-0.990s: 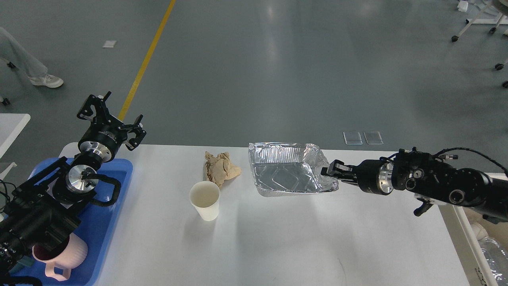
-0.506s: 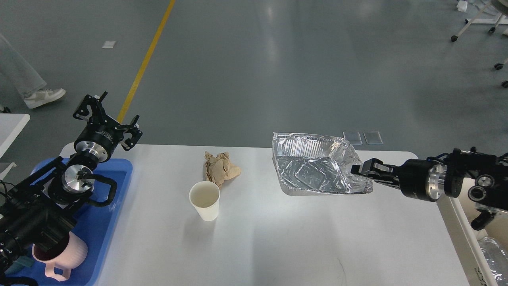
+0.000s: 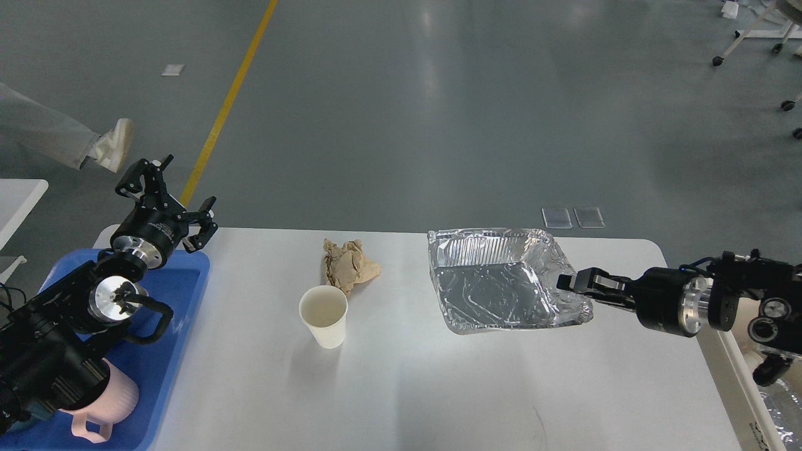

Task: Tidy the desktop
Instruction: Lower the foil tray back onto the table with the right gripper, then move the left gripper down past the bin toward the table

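The white desktop (image 3: pixel 438 388) fills the lower view. My right gripper (image 3: pixel 569 283) is shut on the crumpled right rim of a foil container (image 3: pixel 495 288) and holds it tilted a little above the desktop's right half. A white paper cup (image 3: pixel 323 316) stands upright at centre left. A crumpled brown paper ball (image 3: pixel 348 265) lies just behind the cup. My left gripper (image 3: pixel 164 195) is open and empty, raised above the far left corner of the desktop.
A blue tray (image 3: pixel 166 351) lies at the left edge with a pink mug (image 3: pixel 100 401) in it, partly hidden by my left arm. A bin with foil and plastic waste (image 3: pixel 774 394) is beyond the right edge. A person's leg (image 3: pixel 62 141) is on the floor at far left.
My right gripper has carried the foil container to the right, a short way, and raised it slightly. My left gripper drifted slightly left. The person's foot lifted.
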